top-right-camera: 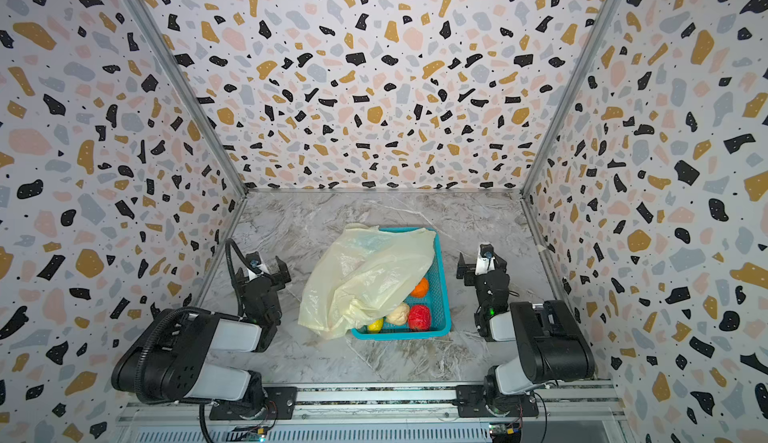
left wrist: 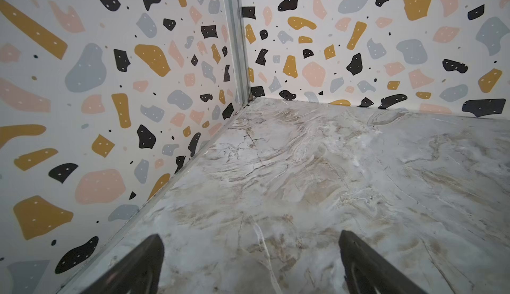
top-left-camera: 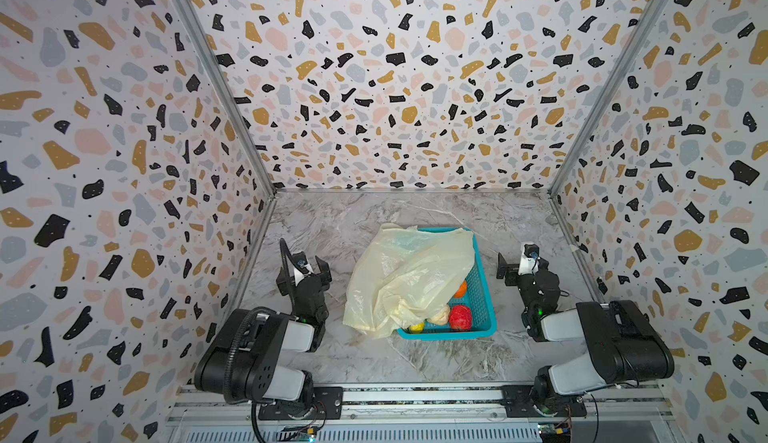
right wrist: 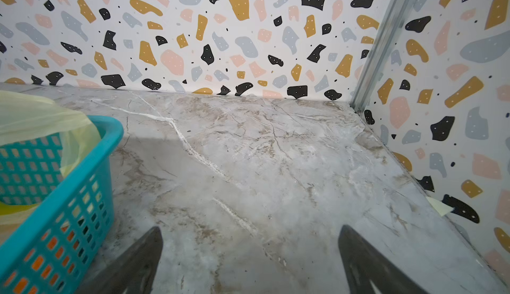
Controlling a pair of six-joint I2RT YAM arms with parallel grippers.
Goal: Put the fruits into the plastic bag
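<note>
Diagonally the plastic bag spans the basket — far-right to near-left.

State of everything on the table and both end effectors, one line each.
plastic bag: crumpled, draped over basket
basket: upright, partly covered
red ball: in basket
orange: in basket, partly under bag
cream piece: in basket
yellow piece: in basket
left end effector: open, empty
right end effector: open, empty

A grey marble-patterned tabletop carries a teal basket, set between the left gripper and the right gripper. A pale-yellow plastic bag drapes over the basket, spilling onto the tabletop toward the left gripper.
</note>
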